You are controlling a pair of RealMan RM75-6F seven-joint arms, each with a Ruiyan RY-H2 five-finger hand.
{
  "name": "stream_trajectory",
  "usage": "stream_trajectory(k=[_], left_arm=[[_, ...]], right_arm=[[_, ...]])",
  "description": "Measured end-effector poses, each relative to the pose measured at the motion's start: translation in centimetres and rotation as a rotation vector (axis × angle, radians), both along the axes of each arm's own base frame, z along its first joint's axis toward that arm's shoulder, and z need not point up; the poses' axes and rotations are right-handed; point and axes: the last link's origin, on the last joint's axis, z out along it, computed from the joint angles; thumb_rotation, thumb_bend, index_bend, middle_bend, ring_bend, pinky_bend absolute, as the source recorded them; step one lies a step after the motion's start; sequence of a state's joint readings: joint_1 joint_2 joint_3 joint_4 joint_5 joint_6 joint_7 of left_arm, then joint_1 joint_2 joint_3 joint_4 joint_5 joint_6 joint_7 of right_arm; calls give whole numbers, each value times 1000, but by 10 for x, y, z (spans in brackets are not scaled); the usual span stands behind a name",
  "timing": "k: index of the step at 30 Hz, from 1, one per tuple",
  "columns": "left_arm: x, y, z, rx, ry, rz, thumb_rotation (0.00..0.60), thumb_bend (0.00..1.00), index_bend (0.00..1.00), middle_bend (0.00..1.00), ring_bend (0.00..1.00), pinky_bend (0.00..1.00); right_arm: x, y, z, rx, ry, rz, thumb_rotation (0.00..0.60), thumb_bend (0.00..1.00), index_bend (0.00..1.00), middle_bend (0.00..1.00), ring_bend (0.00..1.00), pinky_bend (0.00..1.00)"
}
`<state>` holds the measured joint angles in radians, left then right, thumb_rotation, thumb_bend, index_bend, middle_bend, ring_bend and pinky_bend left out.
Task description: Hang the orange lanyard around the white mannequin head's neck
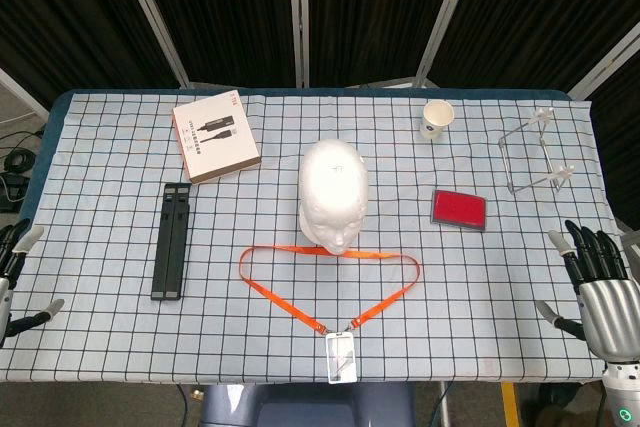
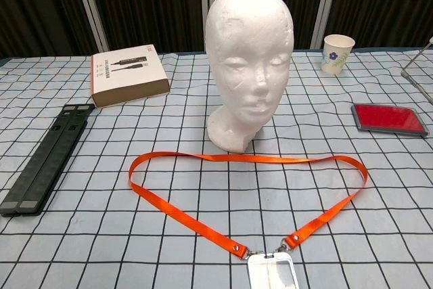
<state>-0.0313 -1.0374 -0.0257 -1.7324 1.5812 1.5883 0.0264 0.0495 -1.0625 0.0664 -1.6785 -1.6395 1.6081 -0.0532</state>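
The white mannequin head (image 1: pixel 333 192) (image 2: pixel 248 65) stands upright at the table's middle, facing the front edge. The orange lanyard (image 1: pixel 300 302) (image 2: pixel 203 228) lies flat in a loop on the cloth just in front of its neck, with a clear badge holder (image 1: pixel 341 357) (image 2: pixel 272 272) at the near end. My left hand (image 1: pixel 12 272) hangs at the far left edge with fingers apart, holding nothing. At the far right edge my right hand (image 1: pixel 600 287) is also spread and holds nothing. Both hands are well away from the lanyard and show only in the head view.
A white and orange box (image 1: pixel 215 137) (image 2: pixel 128 76) and a black folded stand (image 1: pixel 172 239) (image 2: pixel 44 160) lie on the left. A paper cup (image 1: pixel 437 118) (image 2: pixel 337 53), a red pad (image 1: pixel 459 208) (image 2: pixel 389 118) and a clear acrylic stand (image 1: pixel 535 155) sit on the right.
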Motion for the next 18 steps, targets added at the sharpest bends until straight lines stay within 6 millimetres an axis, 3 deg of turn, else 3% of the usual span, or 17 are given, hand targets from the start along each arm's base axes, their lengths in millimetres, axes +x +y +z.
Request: stream_trajectory(k=[7, 13, 18], left_arm=[[-3, 4, -4, -4, 20, 16, 600, 0, 0, 0, 0, 0], [-6, 12, -8, -7, 31, 38, 600, 0, 0, 0, 0, 0], [-10, 18, -11, -12, 44, 60, 600, 0, 0, 0, 0, 0]], right_arm=[[0, -10, -14, 79, 5, -9, 600, 1, 139, 0, 0, 0], [5, -36, -36, 225, 18, -11, 600, 31, 337, 0, 0, 0], [16, -69, -63, 362, 6, -18, 600, 151, 438, 0, 0, 0]])
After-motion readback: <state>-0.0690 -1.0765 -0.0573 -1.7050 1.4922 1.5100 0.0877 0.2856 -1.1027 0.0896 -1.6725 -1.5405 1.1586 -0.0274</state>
